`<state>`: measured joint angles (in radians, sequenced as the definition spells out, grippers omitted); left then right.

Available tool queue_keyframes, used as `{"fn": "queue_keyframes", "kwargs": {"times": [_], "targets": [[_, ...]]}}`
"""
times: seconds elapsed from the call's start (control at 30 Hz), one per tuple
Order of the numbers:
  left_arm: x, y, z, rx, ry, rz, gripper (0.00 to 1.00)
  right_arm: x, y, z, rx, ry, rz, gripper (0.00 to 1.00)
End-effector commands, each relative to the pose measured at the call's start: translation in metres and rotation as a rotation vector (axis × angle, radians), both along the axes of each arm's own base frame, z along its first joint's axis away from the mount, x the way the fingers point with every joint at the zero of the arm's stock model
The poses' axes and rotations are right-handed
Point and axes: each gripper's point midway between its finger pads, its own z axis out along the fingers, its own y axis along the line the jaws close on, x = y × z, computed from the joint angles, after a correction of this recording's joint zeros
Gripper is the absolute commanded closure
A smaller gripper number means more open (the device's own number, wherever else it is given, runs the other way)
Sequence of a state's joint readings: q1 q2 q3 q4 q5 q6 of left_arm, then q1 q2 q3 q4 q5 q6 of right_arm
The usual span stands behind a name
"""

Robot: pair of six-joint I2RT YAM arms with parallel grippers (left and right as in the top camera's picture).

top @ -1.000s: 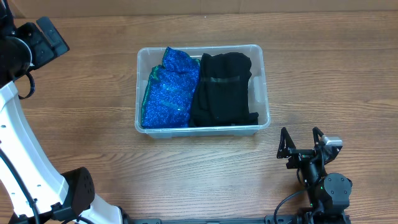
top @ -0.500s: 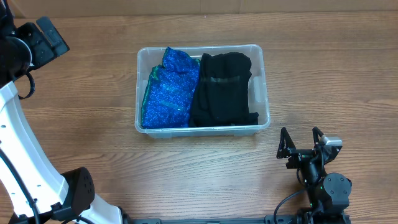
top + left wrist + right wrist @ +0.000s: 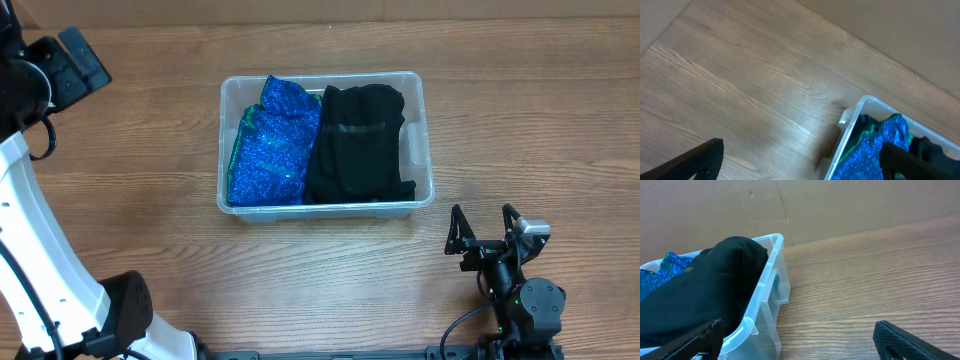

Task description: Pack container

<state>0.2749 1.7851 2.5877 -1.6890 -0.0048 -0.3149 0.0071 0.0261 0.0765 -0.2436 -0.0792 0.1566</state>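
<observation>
The clear plastic container (image 3: 424, 140) stands in the middle of the table. Inside it lie a folded blue sparkly garment (image 3: 272, 148) on the left and a folded black garment (image 3: 360, 145) on the right. My right gripper (image 3: 484, 224) is open and empty, low over the table in front of the container's right corner. My left gripper is raised at the far left; only the arm (image 3: 45, 70) shows overhead. Its wrist view shows wide-open empty fingers (image 3: 695, 160), the container's corner (image 3: 852, 117) and the blue garment (image 3: 870, 152). The right wrist view shows the container's rim (image 3: 765, 277) and the black garment (image 3: 705, 290).
A brown cardboard wall (image 3: 815, 205) runs along the table's far edge. The left arm's white link (image 3: 35, 230) and base (image 3: 125, 305) stand at the front left. The right arm's wrist (image 3: 525, 305) sits at the front right.
</observation>
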Motion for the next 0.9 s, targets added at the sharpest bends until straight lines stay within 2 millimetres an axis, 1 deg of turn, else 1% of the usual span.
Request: {"fn": "queue_keyframes", "kwargs": {"times": [0.0,0.03,0.07,0.13,0.2,0.33,0.4,0.47,0.53,0.57,0.6,0.67,0.7,0.73,0.87], "targets": [[-0.035,-0.009,0.013,0.014,-0.024,0.0,0.0,0.0,0.0,0.003,0.006,-0.018,0.0,0.0],[-0.044,-0.011,0.01,0.011,-0.012,0.0,0.0,0.0,0.0,0.003,0.005,-0.018,0.0,0.0],[-0.061,-0.014,0.003,0.018,0.009,0.008,0.0,0.0,0.0,0.003,0.005,-0.018,0.0,0.0],[-0.069,-0.009,0.005,0.061,-0.031,0.035,0.0,0.0,0.0,0.003,0.006,-0.018,0.0,0.0],[-0.071,-0.012,0.009,0.089,-0.1,0.006,0.0,0.0,0.0,0.003,0.005,-0.017,0.0,0.0],[-0.065,-0.039,0.019,0.151,-0.303,-0.197,0.0,0.0,0.0,0.003,0.006,-0.017,0.0,0.0],[-0.064,-0.051,0.02,0.181,-0.394,-0.267,0.0,0.0,0.0,0.003,0.006,-0.017,0.0,0.0],[-0.067,-0.058,0.014,0.197,-0.462,-0.298,0.0,0.0,0.0,0.003,0.006,-0.018,0.0,0.0],[-0.072,-0.064,0.0,0.203,-0.503,-0.316,0.0,0.0,0.0,0.003,0.006,-0.018,0.0,0.0],[-0.076,-0.067,-0.014,0.203,-0.515,-0.325,0.0,0.0,0.0,0.003,0.005,-0.018,0.0,0.0],[-0.078,-0.069,-0.024,0.203,-0.519,-0.329,0.0,0.0,0.0,0.003,0.005,-0.017,0.0,0.0],[-0.082,-0.073,-0.053,0.201,-0.521,-0.341,0.0,0.0,0.0,0.003,0.006,-0.018,0.0,0.0],[-0.086,-0.078,-0.076,0.192,-0.523,-0.36,0.0,0.0,0.0,0.003,0.006,-0.018,0.0,0.0],[-0.089,-0.082,-0.091,0.184,-0.526,-0.375,0.0,0.0,0.0,0.003,0.006,-0.017,0.0,0.0],[-0.1,-0.1,-0.14,0.149,-0.539,-0.443,0.0,0.0,0.0,0.003,0.006,-0.018,0.0,0.0]]}}
